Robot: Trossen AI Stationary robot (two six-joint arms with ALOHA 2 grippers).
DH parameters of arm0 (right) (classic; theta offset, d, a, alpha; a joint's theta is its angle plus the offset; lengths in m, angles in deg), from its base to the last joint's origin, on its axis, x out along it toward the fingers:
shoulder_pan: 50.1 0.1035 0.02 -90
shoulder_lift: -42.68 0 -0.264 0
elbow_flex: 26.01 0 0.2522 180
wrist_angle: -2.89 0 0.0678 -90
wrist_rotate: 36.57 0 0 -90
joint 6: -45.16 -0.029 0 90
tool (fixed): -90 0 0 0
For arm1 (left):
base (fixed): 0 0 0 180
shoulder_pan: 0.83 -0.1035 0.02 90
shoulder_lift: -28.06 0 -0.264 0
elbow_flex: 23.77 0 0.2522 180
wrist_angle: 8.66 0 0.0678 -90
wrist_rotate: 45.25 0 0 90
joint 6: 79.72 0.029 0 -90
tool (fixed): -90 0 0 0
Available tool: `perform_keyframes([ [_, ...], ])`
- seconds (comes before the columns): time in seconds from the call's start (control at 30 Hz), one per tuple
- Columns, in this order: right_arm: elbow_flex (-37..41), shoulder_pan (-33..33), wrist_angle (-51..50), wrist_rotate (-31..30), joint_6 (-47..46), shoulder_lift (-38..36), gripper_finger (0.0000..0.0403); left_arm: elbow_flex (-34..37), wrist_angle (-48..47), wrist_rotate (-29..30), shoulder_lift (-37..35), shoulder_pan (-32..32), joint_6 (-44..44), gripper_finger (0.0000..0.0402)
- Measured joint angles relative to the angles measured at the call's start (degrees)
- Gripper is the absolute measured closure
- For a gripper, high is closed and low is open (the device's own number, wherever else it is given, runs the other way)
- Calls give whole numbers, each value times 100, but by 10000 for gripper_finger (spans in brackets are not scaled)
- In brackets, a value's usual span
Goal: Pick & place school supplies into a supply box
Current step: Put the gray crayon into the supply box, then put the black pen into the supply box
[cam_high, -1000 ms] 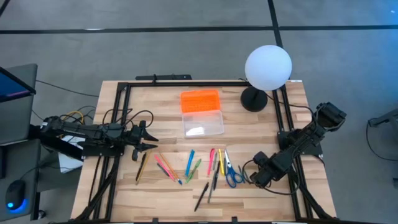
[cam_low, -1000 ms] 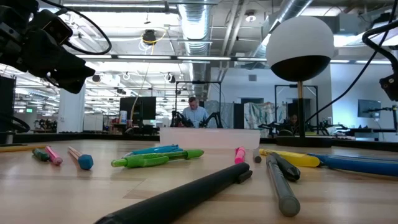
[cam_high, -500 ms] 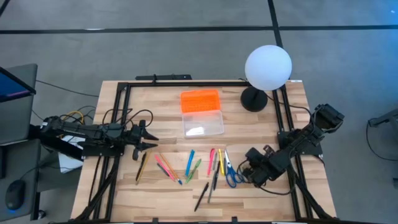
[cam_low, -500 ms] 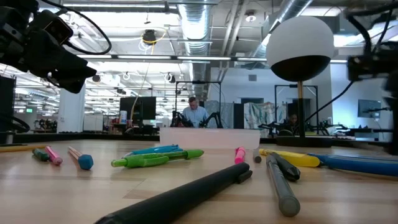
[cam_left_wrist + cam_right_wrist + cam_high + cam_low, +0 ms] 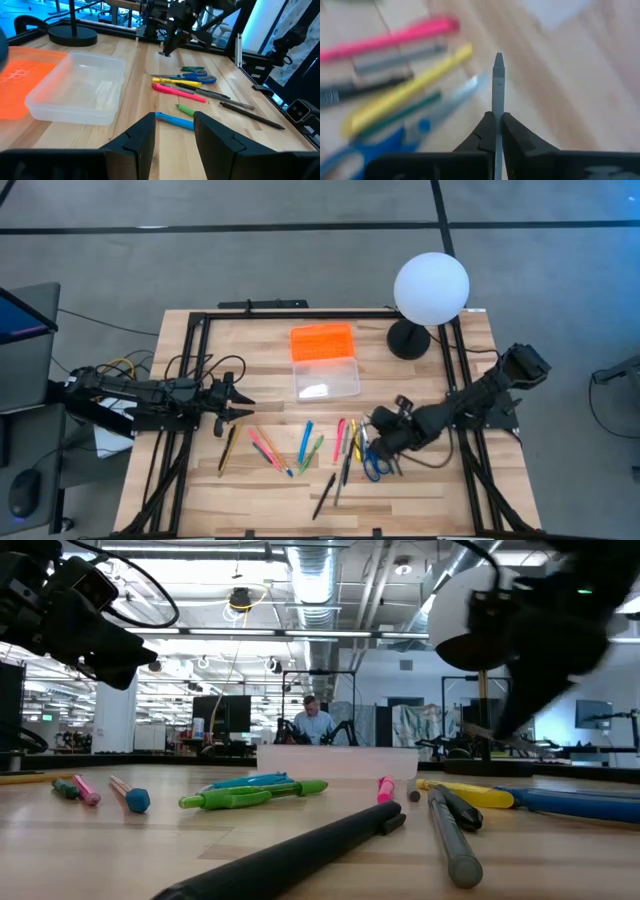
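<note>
The supply box lies open at the table's middle, its clear case (image 5: 326, 377) next to its orange lid (image 5: 321, 342). Most of the school supplies lie flat on the wood nearer the front: blue-handled scissors (image 5: 375, 462), a yellow pen (image 5: 354, 438), a pink marker (image 5: 339, 438), a blue pen (image 5: 305, 440), a green one (image 5: 313, 452), black pens (image 5: 325, 493) and pencils (image 5: 265, 448). My right gripper (image 5: 368, 434) hangs shut on a thin grey pen above the scissors' blades and the yellow pen, slanting down (image 5: 497, 116). My left gripper (image 5: 245, 408) waits open at the left edge (image 5: 174, 120).
A white globe lamp (image 5: 431, 288) on a black base (image 5: 407, 340) stands at the far right corner. A black frame rail (image 5: 300, 313) runs round the table top. Bare wood lies between the case and the row of pens.
My right gripper has swung from the table's right edge toward its left and risen a little, from beside the scissors' handles to above their blades. Its wrist has rolled on the way. It has lifted a thin grey pen; the other supplies and the box lie as before.
</note>
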Motion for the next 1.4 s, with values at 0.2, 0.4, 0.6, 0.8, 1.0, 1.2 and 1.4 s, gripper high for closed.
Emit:
perform_keyframes([
  [0.2, -407, -854, 745, -26, 1787, -8, 403, 0, 1, 0, 0, 0, 44, 272],
  [0.4, -531, -1857, 1833, 432, 3320, -11, 403, 0, 1, 0, -1, 0, 117, 272],
  [0.6, -538, -2686, 2370, 918, 3862, 269, 403, 0, 1, 9, -2, 0, 118, 272],
  [0.8, -536, -3048, 2800, 1244, 4144, 787, 403, 0, 1, 11, -2, 0, 118, 272],
  [1.0, -542, -3157, 2893, 1257, 4503, 1109, 397, 0, 3, 24, -2, 0, 218, 272],
  [1.2, -542, -3300, 2911, 1261, 4577, 1207, 365, 0, 3, 22, -1, 0, 228, 272],
  [1.4, -542, -3320, 2963, 1252, 4804, 1155, 337, 0, 3, 22, 0, 0, 226, 272],
])
